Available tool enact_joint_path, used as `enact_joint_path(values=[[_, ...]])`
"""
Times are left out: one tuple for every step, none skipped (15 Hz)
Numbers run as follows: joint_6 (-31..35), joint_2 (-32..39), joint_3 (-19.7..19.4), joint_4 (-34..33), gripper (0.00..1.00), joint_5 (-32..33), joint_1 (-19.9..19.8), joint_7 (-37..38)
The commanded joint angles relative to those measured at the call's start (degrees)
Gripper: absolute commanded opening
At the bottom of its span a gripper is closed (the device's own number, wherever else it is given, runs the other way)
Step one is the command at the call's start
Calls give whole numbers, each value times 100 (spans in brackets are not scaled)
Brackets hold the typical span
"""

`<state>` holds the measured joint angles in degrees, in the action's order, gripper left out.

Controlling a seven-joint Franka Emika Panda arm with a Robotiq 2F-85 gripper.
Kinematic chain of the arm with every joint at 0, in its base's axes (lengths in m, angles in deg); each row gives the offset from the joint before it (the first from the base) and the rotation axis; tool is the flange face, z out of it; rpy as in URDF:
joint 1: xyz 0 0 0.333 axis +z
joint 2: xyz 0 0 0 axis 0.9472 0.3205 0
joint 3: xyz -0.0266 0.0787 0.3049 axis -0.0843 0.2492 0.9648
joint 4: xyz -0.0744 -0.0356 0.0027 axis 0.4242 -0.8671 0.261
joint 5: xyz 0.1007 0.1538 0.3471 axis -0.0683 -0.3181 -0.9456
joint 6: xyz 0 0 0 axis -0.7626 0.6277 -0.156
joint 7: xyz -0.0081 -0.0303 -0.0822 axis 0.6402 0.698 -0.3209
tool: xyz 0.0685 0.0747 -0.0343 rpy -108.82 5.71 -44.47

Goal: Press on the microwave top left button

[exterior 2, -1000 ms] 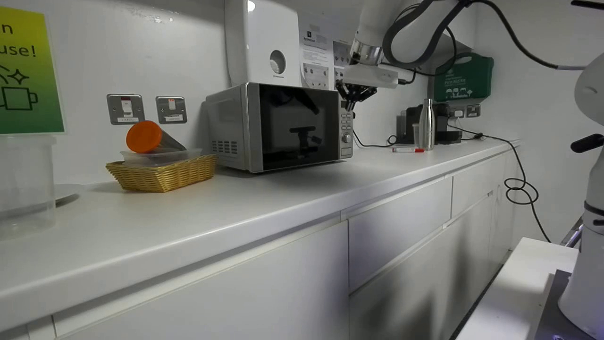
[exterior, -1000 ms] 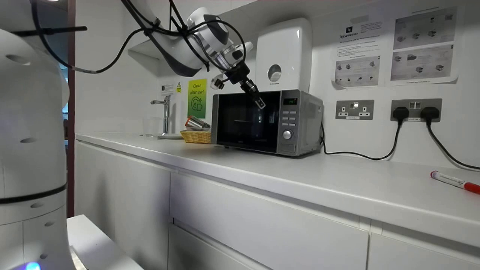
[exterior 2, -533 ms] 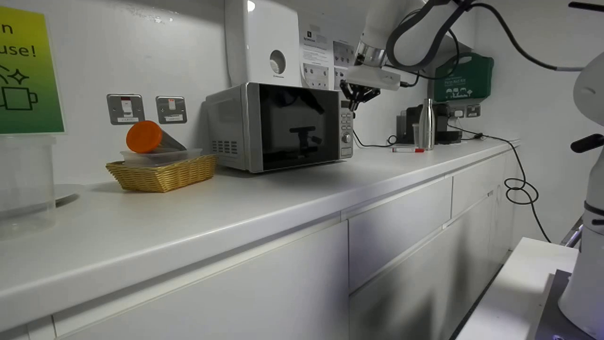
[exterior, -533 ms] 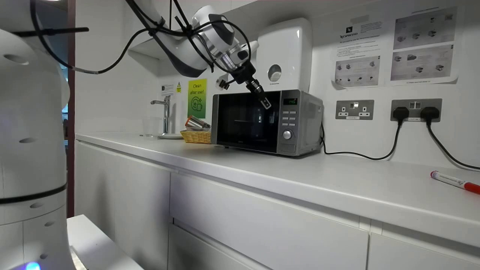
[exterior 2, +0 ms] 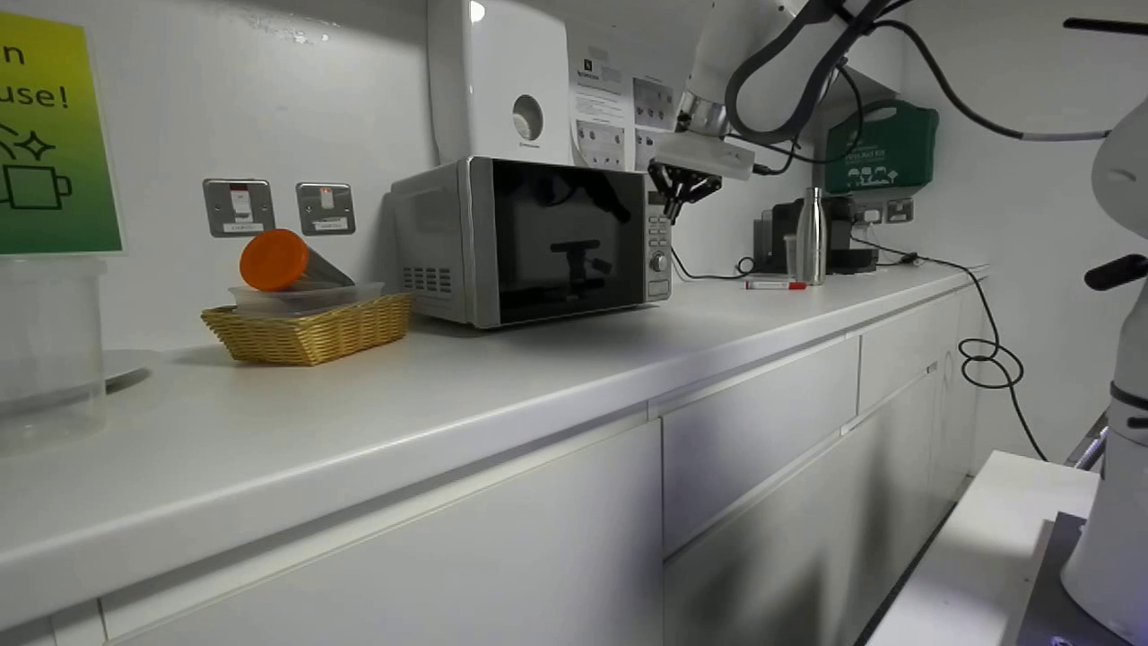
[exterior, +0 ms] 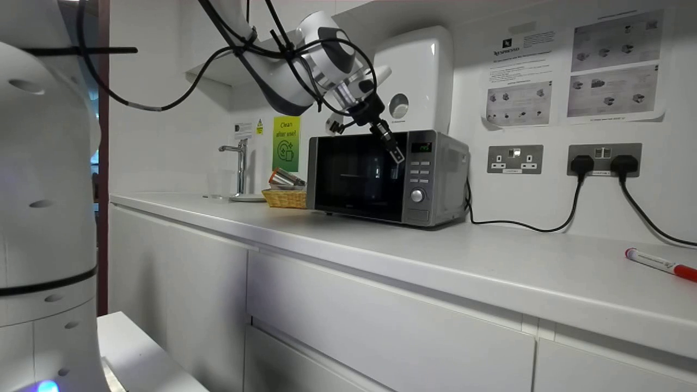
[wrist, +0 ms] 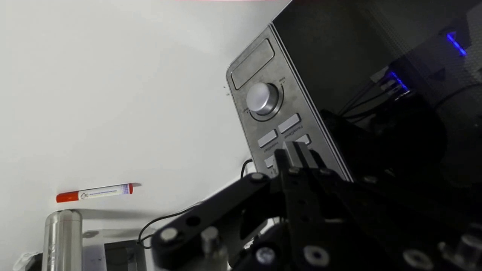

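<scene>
standing closed, silver-grey microwave [exterior 2: 531,242], dark door [exterior: 356,182], 1 knob [wrist: 262,98]

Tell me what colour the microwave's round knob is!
The knob is silver; it shows best in the wrist view.

wicker basket [exterior 2: 352,334] | marker [wrist: 101,192] lying | steel bottle [exterior 2: 813,240] upright | coffee machine [exterior 2: 778,226], probably
</scene>
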<state>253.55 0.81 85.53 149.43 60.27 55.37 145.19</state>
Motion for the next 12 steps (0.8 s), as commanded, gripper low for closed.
enact_joint_path(values=[[80,371,-122,-412,0,-324,139,-283],[74,417,-122,-477,0,-385,141,-325],[65,458,-121,-534,0,-443,142,-375],[61,499,-116,-589,0,-501,130,-430],[55,527,-114,-634,0,-566,125,-485],[54,570,-112,-676,0,-603,109,-514],[54,603,-120,-709,0,-671,113,-560],[49,636,-121,-739,0,-726,106,-599],[45,663,-122,-766,0,-786,104,-647],[42,692,-121,-792,0,-829,98,-677],[39,715,-123,-809,0,-862,95,-699],[32,724,-127,-818,0,-915,98,-727]])
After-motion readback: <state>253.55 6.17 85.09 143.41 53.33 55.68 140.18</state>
